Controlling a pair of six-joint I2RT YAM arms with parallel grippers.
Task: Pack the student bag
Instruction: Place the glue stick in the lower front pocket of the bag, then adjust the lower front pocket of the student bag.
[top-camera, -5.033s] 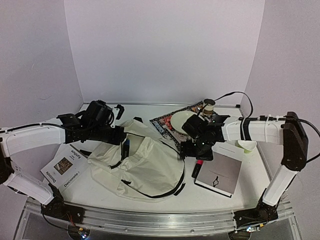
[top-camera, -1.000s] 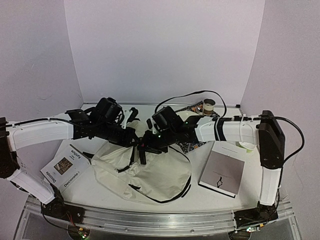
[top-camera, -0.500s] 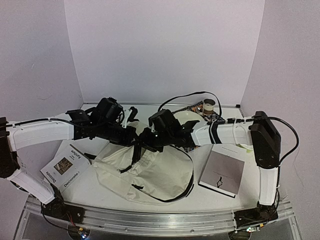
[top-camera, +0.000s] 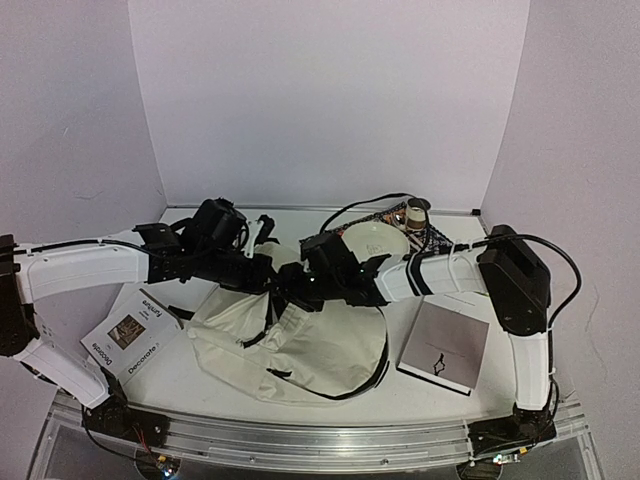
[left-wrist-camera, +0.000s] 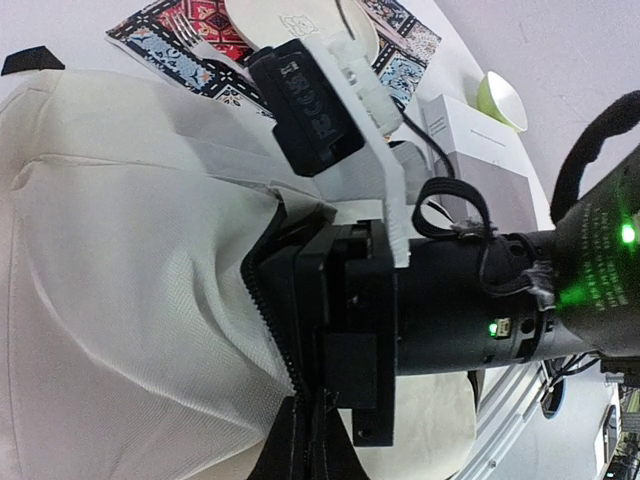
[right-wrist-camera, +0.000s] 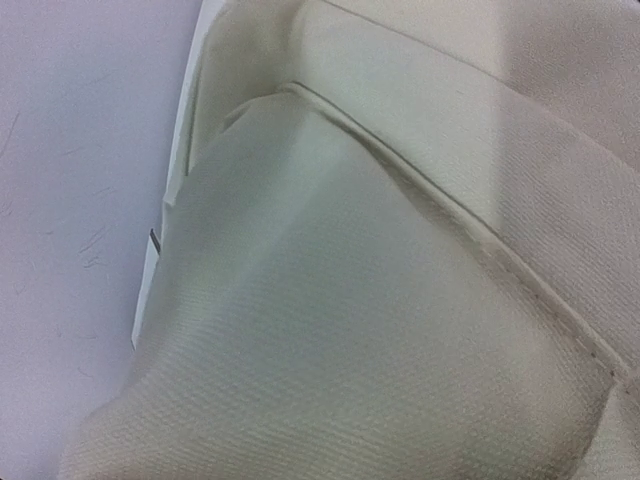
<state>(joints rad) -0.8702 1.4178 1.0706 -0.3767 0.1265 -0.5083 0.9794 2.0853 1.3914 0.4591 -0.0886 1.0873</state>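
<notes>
The cream student bag (top-camera: 310, 345) lies in the middle of the table with its black zipper edge lifted. My left gripper (top-camera: 268, 283) is shut on that zipper edge (left-wrist-camera: 270, 320) and holds the opening up; its fingertips (left-wrist-camera: 290, 445) pinch the trim at the bottom of the left wrist view. My right gripper (top-camera: 293, 292) reaches into the opening from the right. Its black wrist (left-wrist-camera: 440, 310) shows at the bag's mouth, its fingers hidden inside. The right wrist view shows mostly cream fabric (right-wrist-camera: 350, 330).
A grey book (top-camera: 445, 345) lies right of the bag. A white plate (top-camera: 375, 240) sits on a patterned mat (top-camera: 432, 236) at the back, with a small cup (top-camera: 417, 212). A booklet (top-camera: 130, 335) lies front left. A green bowl (left-wrist-camera: 503, 98) shows beyond the book.
</notes>
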